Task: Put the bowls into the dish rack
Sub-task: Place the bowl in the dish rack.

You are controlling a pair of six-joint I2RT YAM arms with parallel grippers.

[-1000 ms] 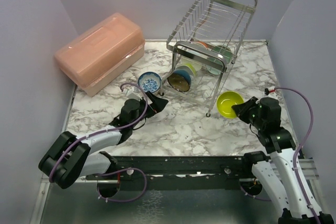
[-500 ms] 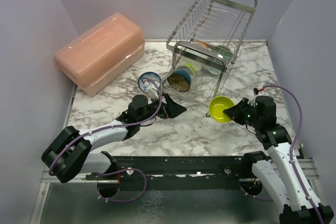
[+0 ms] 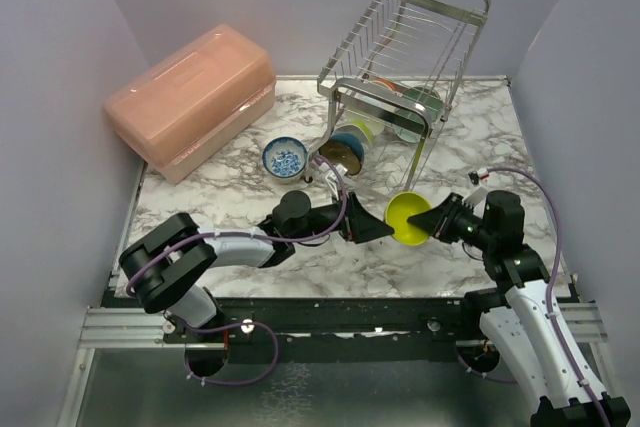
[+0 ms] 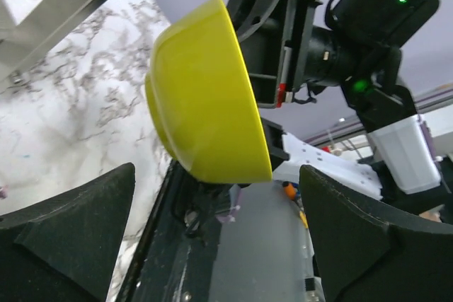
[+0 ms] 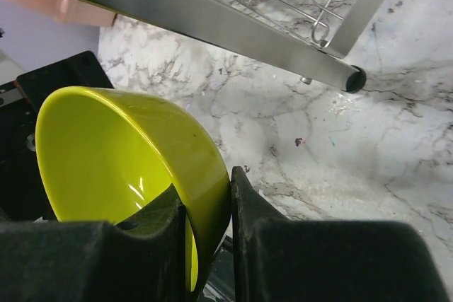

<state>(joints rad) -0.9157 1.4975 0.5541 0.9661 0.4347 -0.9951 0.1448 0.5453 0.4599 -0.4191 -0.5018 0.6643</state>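
While my right gripper [image 3: 428,222] grips the lime bowl [image 3: 405,215], my left gripper [image 3: 372,230] waits wide apart beside it.
I see the right fingers clamped on the bowl's rim, one inside and one outside, holding it roughly upright just in front of the dish rack [image 3: 400,57]. The left jaws face its outer side, clear of it. Other bowls [image 3: 347,150] sit in the rack's lower shelf; a blue patterned bowl [image 3: 286,157] lies on the counter [image 3: 200,209] left of the rack.

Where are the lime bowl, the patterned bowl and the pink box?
lime bowl [image 5: 99,153], right wrist view, inner wall.
patterned bowl [image 3: 286,158], top external view, inside.
pink box [image 3: 190,72], top external view, lid.
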